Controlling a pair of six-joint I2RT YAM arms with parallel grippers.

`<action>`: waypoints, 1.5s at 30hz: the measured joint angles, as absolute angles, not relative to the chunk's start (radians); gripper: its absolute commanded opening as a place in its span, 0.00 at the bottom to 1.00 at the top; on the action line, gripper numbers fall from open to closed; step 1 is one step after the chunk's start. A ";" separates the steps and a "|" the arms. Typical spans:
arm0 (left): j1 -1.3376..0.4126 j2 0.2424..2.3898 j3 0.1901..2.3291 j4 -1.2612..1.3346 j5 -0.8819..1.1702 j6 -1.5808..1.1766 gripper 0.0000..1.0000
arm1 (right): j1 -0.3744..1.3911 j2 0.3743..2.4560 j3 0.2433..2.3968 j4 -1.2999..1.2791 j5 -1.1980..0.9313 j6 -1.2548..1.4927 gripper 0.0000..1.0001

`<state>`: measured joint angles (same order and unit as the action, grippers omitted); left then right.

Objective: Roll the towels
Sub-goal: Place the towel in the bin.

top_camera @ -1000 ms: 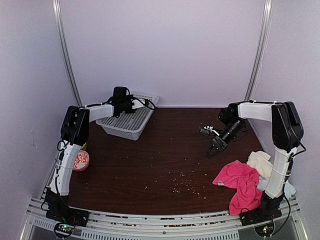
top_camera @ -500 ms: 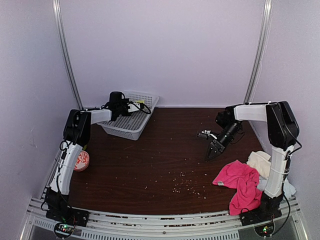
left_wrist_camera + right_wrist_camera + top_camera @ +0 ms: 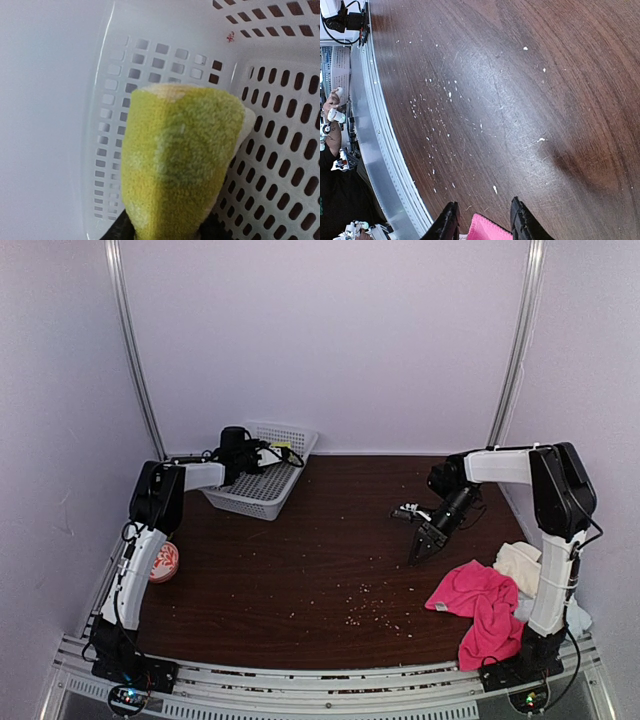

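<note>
From above: my left pincer (image 3: 283, 451) reaches over the white basket (image 3: 250, 498) at the back left of the worktop (image 3: 300, 570). My right pincer (image 3: 418, 548) points down near a crumpled hot-pink towel (image 3: 480, 605) but is apart from it. A cream towel (image 3: 520, 565) lies just beside the pink one.

Left wrist: my pincer is letting go of a rolled lime-yellow towel (image 3: 175, 165), fuzzy with faint paler marks, above the basket's holed floor.

Right wrist: my fingers (image 3: 451, 222) stand spread over dark wood, the pink edge showing between them.
</note>
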<state>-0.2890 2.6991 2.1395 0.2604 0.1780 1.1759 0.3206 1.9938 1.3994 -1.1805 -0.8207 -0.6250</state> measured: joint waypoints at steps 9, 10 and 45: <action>-0.290 2.696 2.130 0.224 0.178 1.171 0.74 | 0.321 1.995 1.400 -1.181 -0.811 -0.625 0.35; -0.292 2.692 2.120 0.217 0.177 1.171 0.75 | 0.321 1.995 1.400 -1.181 -0.811 -0.625 0.35; -0.459 1.889 1.671 0.027 0.033 0.730 0.98 | 0.211 1.811 1.639 -1.114 -0.731 -0.538 0.49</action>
<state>-0.4587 1.8889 1.6707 0.0269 0.0326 0.7300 0.2108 1.8114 1.6390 -1.1137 -0.7307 -0.5385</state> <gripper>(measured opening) 0.980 0.414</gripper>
